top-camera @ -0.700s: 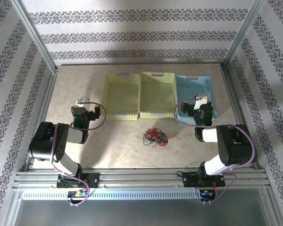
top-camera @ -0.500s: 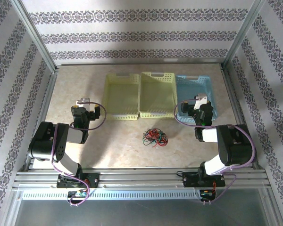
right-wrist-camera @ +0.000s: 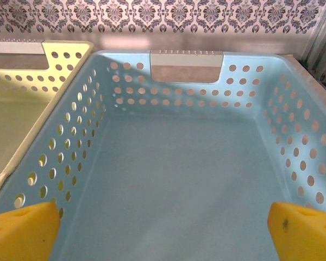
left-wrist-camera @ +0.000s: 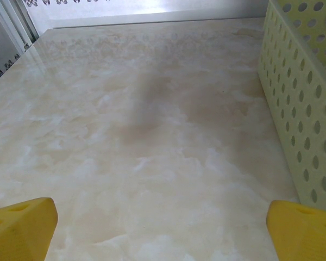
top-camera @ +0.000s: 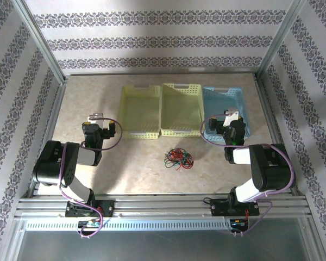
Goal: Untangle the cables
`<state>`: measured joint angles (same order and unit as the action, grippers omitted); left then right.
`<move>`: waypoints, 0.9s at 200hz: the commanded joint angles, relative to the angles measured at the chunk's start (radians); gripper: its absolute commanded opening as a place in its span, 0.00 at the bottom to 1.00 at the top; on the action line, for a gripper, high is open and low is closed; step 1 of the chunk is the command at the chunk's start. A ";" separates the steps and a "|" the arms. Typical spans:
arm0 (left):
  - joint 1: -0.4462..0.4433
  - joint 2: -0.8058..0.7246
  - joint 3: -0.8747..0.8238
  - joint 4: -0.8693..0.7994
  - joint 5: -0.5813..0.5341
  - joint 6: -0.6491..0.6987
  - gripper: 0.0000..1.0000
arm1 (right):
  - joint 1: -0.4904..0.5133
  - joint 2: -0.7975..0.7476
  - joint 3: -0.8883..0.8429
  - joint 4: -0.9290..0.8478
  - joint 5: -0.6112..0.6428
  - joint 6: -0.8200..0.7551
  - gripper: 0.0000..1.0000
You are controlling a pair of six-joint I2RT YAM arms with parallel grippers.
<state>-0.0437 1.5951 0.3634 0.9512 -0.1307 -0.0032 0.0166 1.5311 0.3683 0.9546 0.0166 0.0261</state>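
The cables [top-camera: 177, 159] lie as one small tangled clump of thin red, green and black wires on the table, near the front, between the two arms. My left gripper [top-camera: 94, 118] hovers far to their left, beside the left yellow basket [top-camera: 140, 110]; its yellow fingertips [left-wrist-camera: 22, 228] stand wide apart over bare table, open, with nothing between them. My right gripper [top-camera: 231, 116] sits over the near end of the blue basket [top-camera: 227, 97]; its yellow fingertips [right-wrist-camera: 301, 231] are spread wide, open, above the basket's bare blue floor [right-wrist-camera: 179, 185].
Three perforated baskets stand side by side at mid-table: two yellow, with the middle one [top-camera: 180, 109] between, and the blue one on the right. A yellow basket wall [left-wrist-camera: 304, 109] runs close along my left gripper's right side. Metal frame posts and patterned walls enclose the table.
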 commanded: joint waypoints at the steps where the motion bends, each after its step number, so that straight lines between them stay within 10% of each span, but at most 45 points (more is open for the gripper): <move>1: 0.008 0.002 0.009 0.034 0.013 0.004 0.99 | -0.003 0.010 0.001 0.027 -0.017 0.001 0.98; 116: 0.019 0.000 0.014 0.027 0.015 -0.006 0.99 | -0.036 0.000 0.002 0.030 -0.070 0.037 0.98; 152: 0.001 -0.207 0.158 -0.441 -0.251 -0.113 0.99 | -0.042 -0.322 0.154 -0.500 0.069 0.152 0.98; 180: -0.007 -0.352 0.114 -0.473 -0.425 -0.239 0.99 | 0.039 -0.523 0.184 -0.767 0.175 0.224 0.98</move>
<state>-0.0410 1.3540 0.4904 0.6380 -0.3424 -0.0948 -0.0059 1.1458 0.5053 0.5117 0.0750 0.1585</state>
